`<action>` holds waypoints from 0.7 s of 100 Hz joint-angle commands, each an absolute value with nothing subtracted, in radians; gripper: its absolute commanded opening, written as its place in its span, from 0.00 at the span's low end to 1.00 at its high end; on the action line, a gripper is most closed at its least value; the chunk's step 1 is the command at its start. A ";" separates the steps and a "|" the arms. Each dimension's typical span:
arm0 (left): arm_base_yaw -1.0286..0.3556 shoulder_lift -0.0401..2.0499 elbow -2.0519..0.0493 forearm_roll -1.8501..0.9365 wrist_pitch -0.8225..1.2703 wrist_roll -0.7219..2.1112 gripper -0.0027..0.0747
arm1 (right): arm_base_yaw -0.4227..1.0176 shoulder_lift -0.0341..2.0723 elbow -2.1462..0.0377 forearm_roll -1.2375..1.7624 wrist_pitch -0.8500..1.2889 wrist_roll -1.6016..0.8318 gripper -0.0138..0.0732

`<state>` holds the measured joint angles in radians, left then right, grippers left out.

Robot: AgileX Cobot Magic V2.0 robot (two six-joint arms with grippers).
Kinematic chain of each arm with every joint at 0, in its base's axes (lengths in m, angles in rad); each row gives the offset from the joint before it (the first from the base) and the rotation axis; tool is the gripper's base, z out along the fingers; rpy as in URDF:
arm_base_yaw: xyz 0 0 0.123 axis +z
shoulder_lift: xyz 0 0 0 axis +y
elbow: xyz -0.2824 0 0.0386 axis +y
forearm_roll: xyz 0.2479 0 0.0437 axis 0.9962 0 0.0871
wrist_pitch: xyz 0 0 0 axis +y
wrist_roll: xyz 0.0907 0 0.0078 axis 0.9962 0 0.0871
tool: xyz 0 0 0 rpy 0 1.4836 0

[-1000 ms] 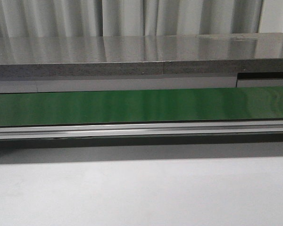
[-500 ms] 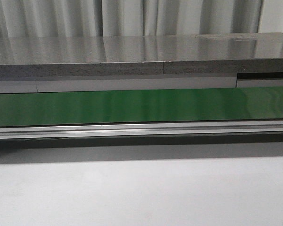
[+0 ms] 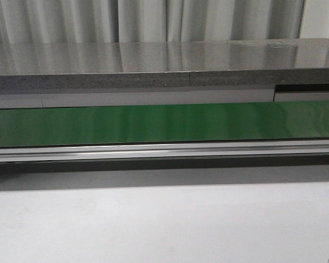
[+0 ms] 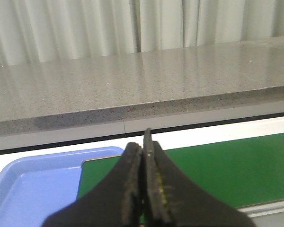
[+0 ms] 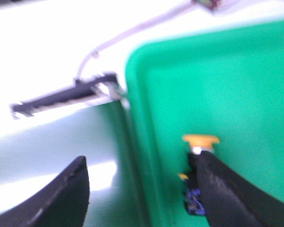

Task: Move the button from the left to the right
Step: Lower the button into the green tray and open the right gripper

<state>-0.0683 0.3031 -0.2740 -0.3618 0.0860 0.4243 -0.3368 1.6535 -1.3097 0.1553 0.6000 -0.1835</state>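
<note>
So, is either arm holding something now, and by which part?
Left gripper: jaws closed together, empty. Right gripper: jaws wide apart; the button sits beyond one finger in the green tray, not clamped.

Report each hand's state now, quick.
Left hand: closed, holding nothing.
Right hand: open, the yellow-capped black push-button beyond one finger in the green plastic tray; not gripped.

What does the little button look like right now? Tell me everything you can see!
The button shows only in the blurry right wrist view. It has a flat, round yellow-orange cap on top, a thin pale neck under it, and a dark body lower down with a small yellow bit on its side. It stands upright in the green tray, beyond one dark finger of the right gripper, whose fingers are spread wide apart.
</note>
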 commanded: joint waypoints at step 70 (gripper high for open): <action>-0.079 0.309 -0.301 -0.373 0.012 0.420 0.01 | 0.069 0.862 -0.749 0.207 0.072 -0.195 0.73</action>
